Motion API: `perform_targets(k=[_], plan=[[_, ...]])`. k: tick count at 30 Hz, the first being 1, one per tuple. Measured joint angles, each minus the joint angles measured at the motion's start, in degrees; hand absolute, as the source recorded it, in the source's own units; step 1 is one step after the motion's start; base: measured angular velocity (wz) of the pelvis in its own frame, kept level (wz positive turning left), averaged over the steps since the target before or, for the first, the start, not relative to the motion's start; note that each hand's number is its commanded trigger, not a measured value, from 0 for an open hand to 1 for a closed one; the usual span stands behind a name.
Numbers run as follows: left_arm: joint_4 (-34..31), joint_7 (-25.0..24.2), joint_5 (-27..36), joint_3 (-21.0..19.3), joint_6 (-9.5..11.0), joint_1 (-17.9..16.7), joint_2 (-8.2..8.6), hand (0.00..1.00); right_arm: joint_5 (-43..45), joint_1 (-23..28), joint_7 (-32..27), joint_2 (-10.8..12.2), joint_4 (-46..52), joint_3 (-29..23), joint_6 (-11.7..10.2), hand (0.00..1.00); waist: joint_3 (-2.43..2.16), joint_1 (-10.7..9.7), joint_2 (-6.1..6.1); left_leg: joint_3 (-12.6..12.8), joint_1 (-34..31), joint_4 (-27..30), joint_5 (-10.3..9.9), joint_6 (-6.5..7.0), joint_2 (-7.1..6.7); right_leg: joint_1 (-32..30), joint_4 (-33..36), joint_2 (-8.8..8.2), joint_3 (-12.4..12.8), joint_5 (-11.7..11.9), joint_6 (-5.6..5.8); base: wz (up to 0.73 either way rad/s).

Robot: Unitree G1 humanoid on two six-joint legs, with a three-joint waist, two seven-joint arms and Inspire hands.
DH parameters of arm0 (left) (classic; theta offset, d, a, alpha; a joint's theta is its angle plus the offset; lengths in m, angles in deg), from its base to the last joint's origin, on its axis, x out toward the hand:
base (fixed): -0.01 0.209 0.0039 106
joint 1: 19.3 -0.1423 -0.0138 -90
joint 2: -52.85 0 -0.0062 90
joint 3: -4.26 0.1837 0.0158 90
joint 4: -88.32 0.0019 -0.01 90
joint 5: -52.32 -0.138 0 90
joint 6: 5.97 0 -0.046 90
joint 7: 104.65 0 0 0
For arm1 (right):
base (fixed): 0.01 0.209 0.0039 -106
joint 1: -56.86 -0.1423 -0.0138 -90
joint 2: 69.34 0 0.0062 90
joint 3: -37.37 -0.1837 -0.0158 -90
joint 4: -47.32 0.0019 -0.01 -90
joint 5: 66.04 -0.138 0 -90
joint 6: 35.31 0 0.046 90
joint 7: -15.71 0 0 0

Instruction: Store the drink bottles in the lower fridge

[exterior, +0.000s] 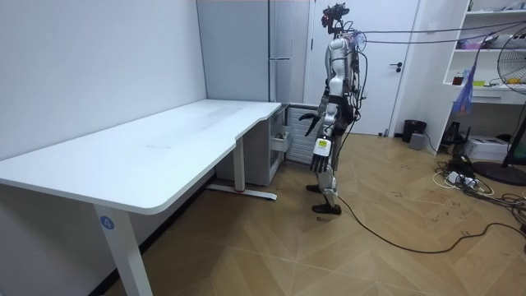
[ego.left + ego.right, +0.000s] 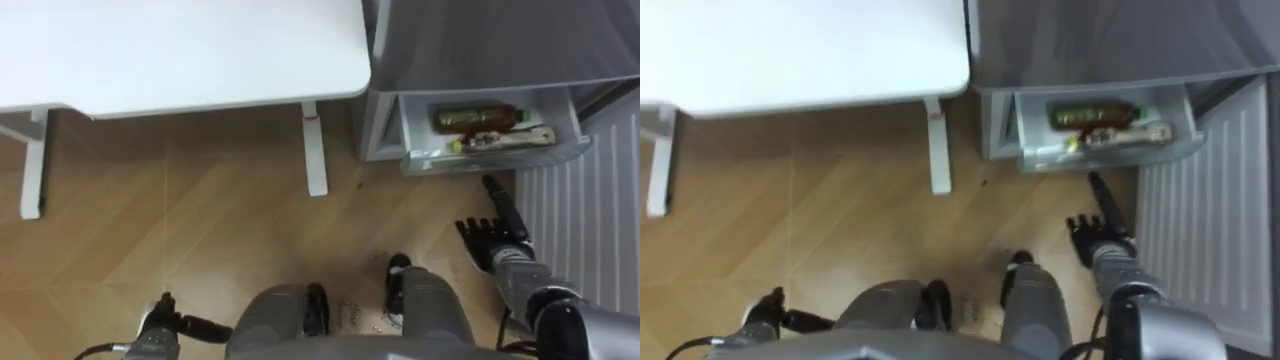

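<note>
Since the empty right hand (image 2: pixel 492 237) hangs open beside the drawer (image 2: pixel 500 153), an off-centre push could jam it askew.

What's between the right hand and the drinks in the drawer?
Only the drawer's front wall and bare floor separate right hand from drinks, left eye view.

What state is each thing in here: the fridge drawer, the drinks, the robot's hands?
Lower fridge drawer: pulled out, open.
Dark bottle: lying on its side in the drawer.
Pale bottle: lying on its side in the drawer, beside the dark one, nearer the robot.
Right hand: open, fingers straight, empty, pointing toward the drawer.
Left hand: low at the robot's side.
</note>
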Motion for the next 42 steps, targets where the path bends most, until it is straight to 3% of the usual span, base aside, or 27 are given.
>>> perform_targets(k=[3,7,8,14,25,28,32,36,42], plan=[[0.1,-0.1,0.8,0.2,0.0,-0.2,-0.93,0.00,-0.7,-1.3,0.5,-2.7,0.0,-0.8,-0.6,0.00,0.13,1.4,-0.62,-1.3,-6.8,5.9,-1.2,-0.26,-0.68,-6.8,7.1,-1.65,-0.3,-2.9,-0.53,0.29],[0.5,-0.1,4.3,4.1,-0.1,-0.5,-1.53,0.00,-3.3,-4.2,0.6,-7.2,0.1,-0.8,-1.4,0.00,0.21,2.6,-0.82,-1.9,-15.0,13.9,-3.1,-0.70,-0.71,-15.0,15.2,-2.93,-0.2,-5.7,-1.55,0.16],[0.5,-0.1,5.2,5.0,-0.1,-0.5,-1.84,0.00,-3.5,-5.2,0.6,-8.3,0.1,-0.8,-1.4,0.00,0.20,2.7,-0.92,-2.4,-17.6,16.4,-3.9,-1.09,-0.71,-17.3,17.5,-3.33,-0.4,-6.8,-1.35,0.20],[0.5,0.0,5.2,5.9,-0.1,-0.2,-2.74,0.00,-3.5,-10.0,1.2,-12.6,0.7,-0.5,-1.6,0.00,0.06,3.1,-2.10,-3.7,-28.9,24.0,-4.6,-1.79,-0.56,-27.6,24.4,-4.23,-0.8,-8.2,-3.11,0.15],[-1.4,0.2,7.4,11.9,-0.5,-0.2,-3.59,0.00,-3.4,-14.0,0.5,-16.4,3.6,4.6,-2.6,0.00,-0.04,4.3,-2.66,-3.7,-39.3,30.4,-5.1,-1.36,-0.70,-37.9,30.2,-4.49,0.5,-8.6,-3.28,0.06],[-1.8,0.2,8.5,14.8,-0.5,-0.2,-4.74,0.00,-3.5,-14.1,0.1,-17.7,3.6,8.3,-2.6,0.00,-0.01,4.3,-3.22,-3.6,-41.3,32.8,-5.8,-1.12,-0.77,-39.9,32.5,-4.94,0.7,-9.2,-3.28,0.00],[-5.2,0.2,10.3,15.4,-0.6,-0.3,-6.34,0.00,-4.4,-14.2,-0.5,-19.3,4.0,10.9,-2.5,0.00,0.11,4.2,-4.57,-3.4,-45.1,36.6,-6.8,-0.49,-0.78,-44.0,36.5,-5.91,1.9,-10.1,-3.25,0.05],[-7.4,0.2,10.8,16.6,-0.6,-0.5,-7.02,0.00,-6.9,-14.8,-0.9,-20.0,4.3,11.8,-2.6,0.00,0.10,4.5,-4.69,-3.3,-47.3,38.8,-7.1,0.11,-0.75,-46.0,38.2,-6.12,2.3,-10.2,-3.09,0.01],[-8.3,0.4,11.9,16.7,-0.6,-2.1,-9.05,0.00,-8.1,-14.8,-1.4,-20.3,5.2,16.3,-4.2,0.00,0.55,4.9,-5.45,-3.0,-48.5,40.4,-7.2,0.22,-0.58,-47.7,40.2,-6.12,3.0,-10.8,-2.90,0.00]])
